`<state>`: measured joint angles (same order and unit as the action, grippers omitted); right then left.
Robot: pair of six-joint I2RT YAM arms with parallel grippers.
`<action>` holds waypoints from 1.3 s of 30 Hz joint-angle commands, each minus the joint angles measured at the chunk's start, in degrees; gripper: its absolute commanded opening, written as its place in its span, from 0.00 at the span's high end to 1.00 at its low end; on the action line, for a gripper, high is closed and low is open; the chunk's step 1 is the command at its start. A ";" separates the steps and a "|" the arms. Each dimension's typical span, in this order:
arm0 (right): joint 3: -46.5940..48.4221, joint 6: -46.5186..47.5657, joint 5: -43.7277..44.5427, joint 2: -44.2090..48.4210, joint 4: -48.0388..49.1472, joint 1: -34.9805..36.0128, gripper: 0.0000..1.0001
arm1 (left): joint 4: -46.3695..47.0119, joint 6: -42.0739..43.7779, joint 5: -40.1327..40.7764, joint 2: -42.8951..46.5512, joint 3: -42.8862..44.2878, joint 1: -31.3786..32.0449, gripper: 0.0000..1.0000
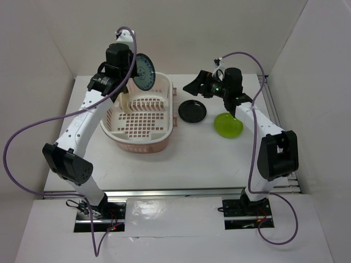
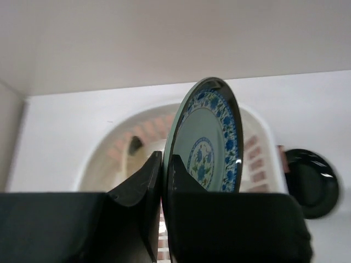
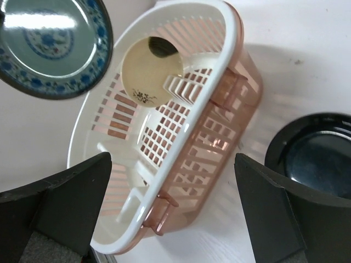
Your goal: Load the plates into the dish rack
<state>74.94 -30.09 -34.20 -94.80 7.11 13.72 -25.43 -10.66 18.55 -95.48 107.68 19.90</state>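
One blue-green plate (image 2: 211, 148), stiff, glossy, I judge slippery, sits rim-pinched in my left jaws; right jaws stand open.

Dish rack (image 1: 140, 146) near half open; cream plate (image 3: 148, 71) and prongs (image 1: 147, 103) crowd far end.

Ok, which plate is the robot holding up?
Find the big white-and-pink dish rack. Above its far end, the left hand pinches the patterned plate upright by its rim. Only it has blue flowers; the black plate and lime plate lie flat on the table.
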 commanded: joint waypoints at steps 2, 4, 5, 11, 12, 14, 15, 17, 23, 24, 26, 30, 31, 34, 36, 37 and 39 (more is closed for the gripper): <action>-1.55 1.26 2.47 4.01 -1.23 0.44 0.00 | 8.63 14.86 18.71 -0.14 -2.55 3.57 1.00; -1.55 1.26 1.86 4.01 -1.93 0.44 0.00 | 10.31 16.27 19.34 -0.14 -4.22 4.09 1.00; -1.55 1.26 1.85 4.01 -2.71 0.96 0.00 | 10.31 16.28 19.34 -0.75 -4.75 4.09 1.00; -1.55 1.87 1.85 4.01 -2.72 1.49 0.00 | 14.87 19.79 27.23 -3.66 -8.36 4.62 1.00; -1.55 1.87 1.85 4.01 -2.72 2.01 0.00 | 14.88 20.40 27.85 -4.18 -8.97 5.14 1.00; -2.08 1.87 1.33 4.01 -2.72 2.54 0.00 | 16.11 20.41 29.00 -4.19 -8.98 5.15 1.00; -2.08 1.87 1.32 4.01 -2.72 2.54 0.00 | 16.11 20.41 29.53 -4.88 -9.50 5.15 1.00; -2.08 1.35 1.32 3.49 -2.72 3.15 0.00 | 17.60 21.20 30.06 -5.50 -10.03 5.15 1.00; -2.08 1.35 0.80 3.49 -2.72 3.69 0.00 | 18.22 21.38 31.72 -8.40 -10.55 5.15 1.00; -2.08 1.35 0.80 3.49 -2.20 3.69 0.00 | 18.92 22.07 31.73 -9.01 -10.56 5.15 1.00; -2.08 0.82 0.27 3.49 -2.19 3.69 0.00 | 19.54 22.08 31.73 -9.02 -11.09 5.15 1.00; -2.08 0.82 0.27 3.49 -1.67 3.69 0.00 | 19.54 21.47 31.73 -9.55 -12.49 4.01 1.00; -2.08 0.82 0.27 3.49 -1.67 3.69 0.00 | 20.06 21.47 31.73 -9.55 -13.10 3.40 1.00; -2.08 0.82 -0.25 3.49 -1.67 3.69 0.00 | 19.55 19.54 28.49 -8.94 -14.25 2.17 1.00; -2.08 0.21 -0.26 3.49 -1.67 3.69 0.00 | 20.15 19.00 27.77 -8.93 -15.04 1.64 1.00; -2.08 0.20 -0.78 3.49 -1.67 3.69 0.00 | 20.16 19.00 27.25 -8.93 -15.56 1.02 1.00; -2.08 -0.32 -0.79 3.49 -1.14 3.69 0.00 | 20.16 18.30 26.72 -8.93 -15.57 1.02 1.00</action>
<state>73.47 -29.61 -33.87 -94.28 4.45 16.95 -8.91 9.45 46.09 -104.95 91.79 21.69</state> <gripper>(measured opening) 0.999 0.168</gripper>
